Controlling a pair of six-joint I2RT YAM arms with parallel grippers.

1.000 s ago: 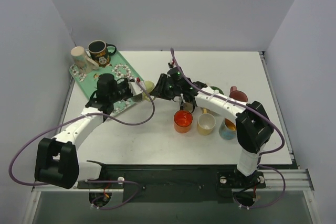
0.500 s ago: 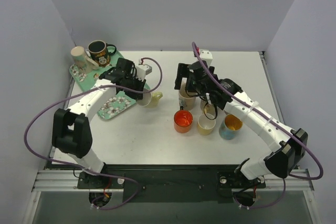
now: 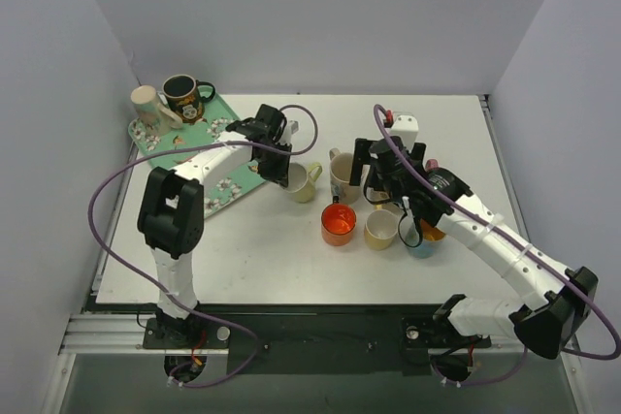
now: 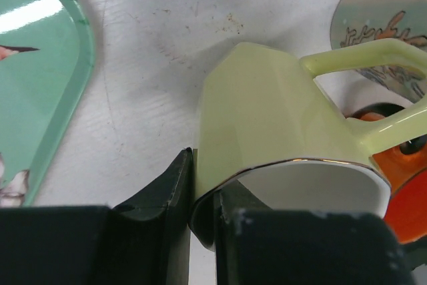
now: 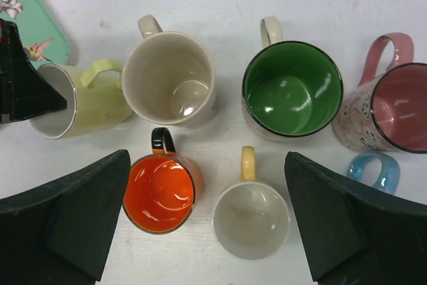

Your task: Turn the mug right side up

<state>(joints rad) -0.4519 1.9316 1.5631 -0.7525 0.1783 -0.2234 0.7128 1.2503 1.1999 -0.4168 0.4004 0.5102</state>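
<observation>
Because the left tool [image 4: 202,188] is clenched only on the rim of the tilted yellow-green mug [image 4: 260,111], the mug may slip and, seemingly, strike the orange mug [image 5: 162,191]; the right tool [image 5: 207,158] stands released.

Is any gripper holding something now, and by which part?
The left gripper holds the pale green mug by its rim, one finger inside, one outside. The right gripper is open, holding nothing.

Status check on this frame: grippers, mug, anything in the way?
Left gripper shut on yellow mug rim, one finger inside. Right gripper open, holding nothing. Mug tipped sideways, not upright yet. Close by: cream mug beside its handle.
</observation>
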